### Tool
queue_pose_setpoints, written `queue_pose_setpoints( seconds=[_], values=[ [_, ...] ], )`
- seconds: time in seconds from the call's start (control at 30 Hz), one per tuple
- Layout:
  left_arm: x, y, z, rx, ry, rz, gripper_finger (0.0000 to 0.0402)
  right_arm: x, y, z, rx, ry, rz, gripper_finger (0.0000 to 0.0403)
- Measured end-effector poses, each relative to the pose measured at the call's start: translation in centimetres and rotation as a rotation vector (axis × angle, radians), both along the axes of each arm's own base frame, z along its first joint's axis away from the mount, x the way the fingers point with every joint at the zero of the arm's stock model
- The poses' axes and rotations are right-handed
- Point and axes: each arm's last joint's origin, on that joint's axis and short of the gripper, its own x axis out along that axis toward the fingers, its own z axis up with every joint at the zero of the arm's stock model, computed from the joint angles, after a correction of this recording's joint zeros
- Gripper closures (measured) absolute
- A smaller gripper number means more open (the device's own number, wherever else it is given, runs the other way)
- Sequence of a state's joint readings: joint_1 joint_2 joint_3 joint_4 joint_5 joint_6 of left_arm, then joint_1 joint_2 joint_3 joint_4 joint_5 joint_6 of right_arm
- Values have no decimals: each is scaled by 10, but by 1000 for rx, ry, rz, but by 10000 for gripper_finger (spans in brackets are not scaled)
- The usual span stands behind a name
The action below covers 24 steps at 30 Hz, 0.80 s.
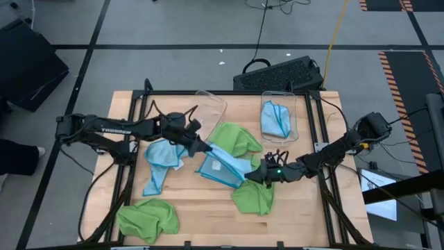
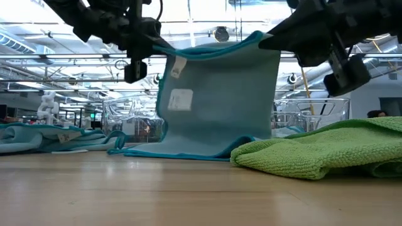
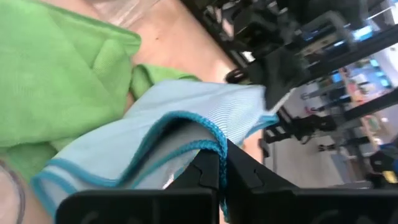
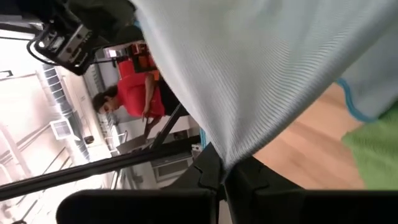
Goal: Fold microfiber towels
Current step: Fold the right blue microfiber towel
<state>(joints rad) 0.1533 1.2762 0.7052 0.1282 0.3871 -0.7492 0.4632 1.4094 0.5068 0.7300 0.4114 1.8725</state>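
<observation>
Because each arm has pinched one top corner, the light blue towel hangs stretched between them over the middle of the table, its lower edge dragging on the wood, seemingly so it can be laid flat for folding. The left gripper and right gripper are both clamped on it. Green towels lie near and far of it; another blue one sits in the far bin.
</observation>
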Motion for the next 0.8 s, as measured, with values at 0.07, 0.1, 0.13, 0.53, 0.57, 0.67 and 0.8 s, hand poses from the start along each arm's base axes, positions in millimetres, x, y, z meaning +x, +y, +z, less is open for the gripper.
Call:
queue_pose_setpoints(
  seconds=[0.07, 0.1, 0.13, 0.53, 0.57, 0.67, 0.8],
  values=[
    [1, -5, 0, 12, 2, 2, 398, -1, 2, 0, 22, 1, 5, 399],
    [1, -8, 0, 14, 1, 5, 398, -2, 3, 0, 29, 2, 8, 399],
    [1, -11, 0, 13, 2, 8, 397, -2, 4, 0, 36, 2, 10, 399],
    [2, -40, -2, -40, 42, 23, 398, -3, 5, 0, 51, 4, 12, 399],
    [1, -40, -3, -54, 50, 29, 398, -3, 5, 0, 47, 5, 12, 399],
    [-1, -39, -10, -83, 80, 50, 395, -3, 5, 0, 34, 5, 12, 399],
    [-6, -36, -26, -129, 140, 94, 398, -2, 5, 0, 25, 3, 9, 399]
  ],
)
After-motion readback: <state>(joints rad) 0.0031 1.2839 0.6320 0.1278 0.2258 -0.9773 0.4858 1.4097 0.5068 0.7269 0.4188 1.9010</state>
